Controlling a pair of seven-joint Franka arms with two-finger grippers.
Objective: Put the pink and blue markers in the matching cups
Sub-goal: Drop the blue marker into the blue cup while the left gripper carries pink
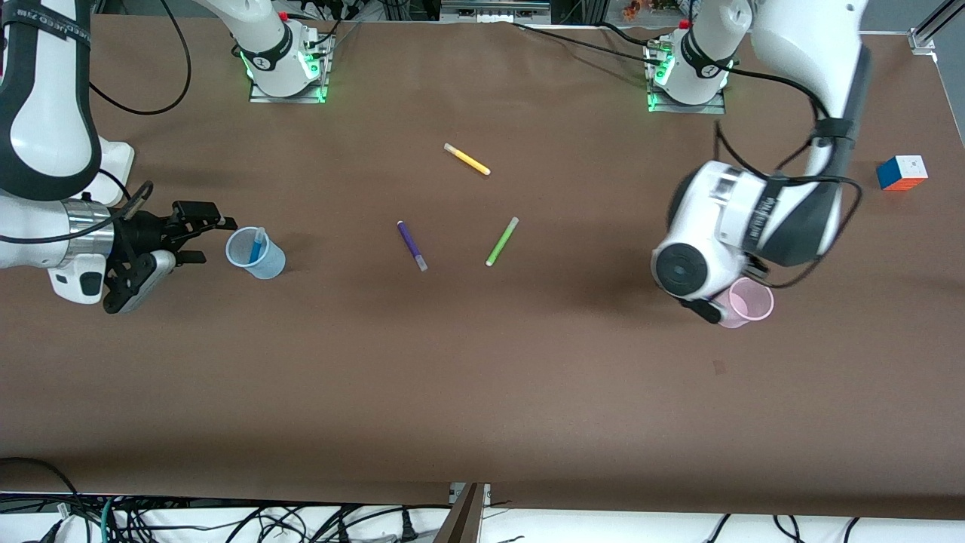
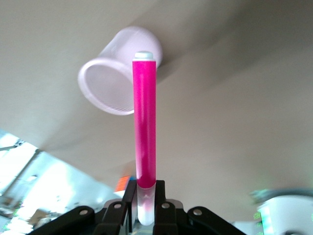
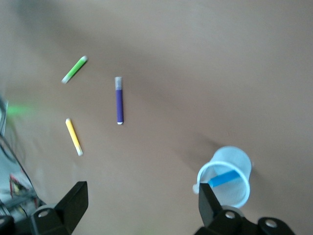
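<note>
The pale blue cup (image 1: 256, 253) stands upright toward the right arm's end of the table, with the blue marker (image 1: 258, 245) leaning inside it. My right gripper (image 1: 209, 240) is beside that cup, open and empty. The right wrist view shows the same cup (image 3: 234, 188) and marker (image 3: 222, 178) next to one finger. My left gripper (image 2: 145, 192) is shut on the pale cap end of the pink marker (image 2: 145, 122), which points down at the pale pink cup (image 2: 115, 81). In the front view the left hand hangs over the pink cup (image 1: 749, 302) and hides the marker.
A yellow marker (image 1: 467, 159), a purple pen (image 1: 412, 245) and a lime green pen (image 1: 502, 241) lie mid-table between the two cups. A colour cube (image 1: 902, 173) sits toward the left arm's end, farther from the front camera than the pink cup.
</note>
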